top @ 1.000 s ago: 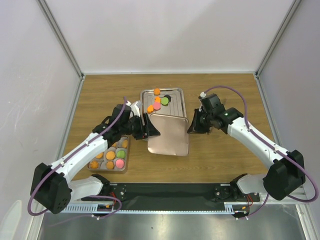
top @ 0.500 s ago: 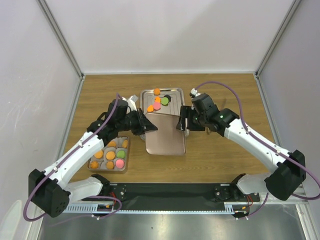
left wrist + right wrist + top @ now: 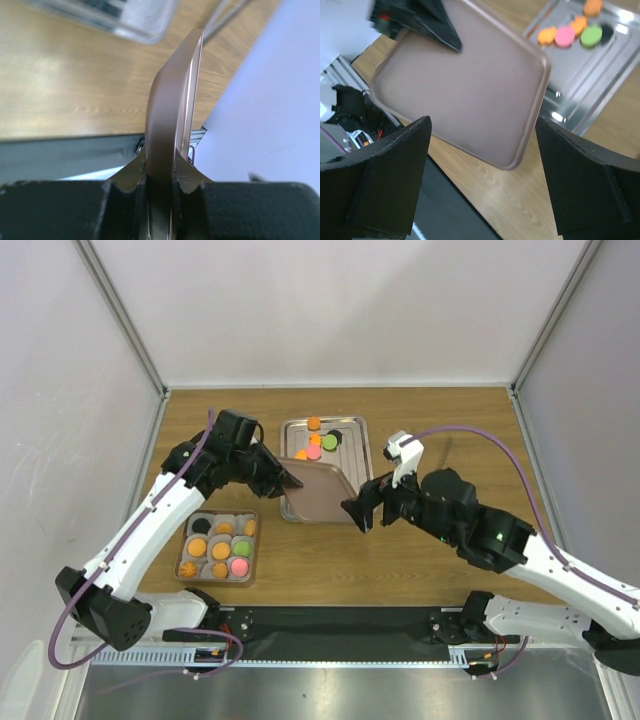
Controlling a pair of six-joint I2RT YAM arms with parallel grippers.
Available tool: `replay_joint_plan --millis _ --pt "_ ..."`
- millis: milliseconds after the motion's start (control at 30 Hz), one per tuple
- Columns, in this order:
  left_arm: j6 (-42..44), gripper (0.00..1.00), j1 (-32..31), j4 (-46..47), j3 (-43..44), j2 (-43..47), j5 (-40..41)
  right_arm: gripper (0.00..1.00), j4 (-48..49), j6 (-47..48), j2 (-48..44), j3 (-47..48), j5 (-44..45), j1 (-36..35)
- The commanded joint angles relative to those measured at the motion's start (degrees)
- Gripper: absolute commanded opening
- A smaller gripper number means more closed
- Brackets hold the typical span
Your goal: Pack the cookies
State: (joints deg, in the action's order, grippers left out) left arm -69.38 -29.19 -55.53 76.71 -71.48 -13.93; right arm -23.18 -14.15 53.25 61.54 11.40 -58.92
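Several cookies point(image 3: 313, 423) in orange, pink, green and black lie at the far end of the steel tray point(image 3: 350, 435); the right wrist view shows these cookies point(image 3: 565, 36) on the steel tray point(image 3: 585, 75) too. More cookies point(image 3: 220, 551) fill the small box point(image 3: 255, 545). My left gripper point(image 3: 291, 481) is shut on the left edge of a copper-pink lid point(image 3: 318, 496), held tilted above the table. In the left wrist view the lid point(image 3: 170, 100) stands edge-on in the left gripper point(image 3: 160, 172). My right gripper point(image 3: 360, 512) is open just right of the lid point(image 3: 465, 85), its jaws point(image 3: 480, 170) empty.
Wooden table point(image 3: 430, 560) with white walls on three sides. The box sits at the near left, the steel tray at the middle back. A black rail point(image 3: 340, 625) runs along the near edge between the arm bases.
The left gripper shut on the lid's left edge and the right gripper let go of its right edge. The lid rose, tilted and shifted left. The right gripper drew back nearer.
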Motion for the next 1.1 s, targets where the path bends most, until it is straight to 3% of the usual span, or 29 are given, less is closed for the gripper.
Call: replay_joint_plan --millis 0,233,400,733,1067 --pt "-7.1 0.00 1.1 -8.1 2.3 -0.1 -2.5 0.90 6.7 9.7 -0.7 -0.3 5.6 -5.2" --pt "-8.1 0.00 4.1 -9.4 2.7 1.3 -6.2 0.91 6.0 18.1 1.8 2.9 9.8 -17.2" --pt "-7.5 0.00 5.1 -10.3 4.1 1.6 -7.1 0.90 5.3 22.6 5.2 4.2 13.2 -21.6" --pt "-7.0 0.00 5.2 -9.1 3.0 3.3 -10.1 0.89 9.4 29.8 11.8 5.3 14.4 -19.3" --pt "-6.4 0.00 5.2 -7.5 1.3 4.2 -12.3 0.73 10.0 32.4 15.7 6.0 12.4 -17.8"
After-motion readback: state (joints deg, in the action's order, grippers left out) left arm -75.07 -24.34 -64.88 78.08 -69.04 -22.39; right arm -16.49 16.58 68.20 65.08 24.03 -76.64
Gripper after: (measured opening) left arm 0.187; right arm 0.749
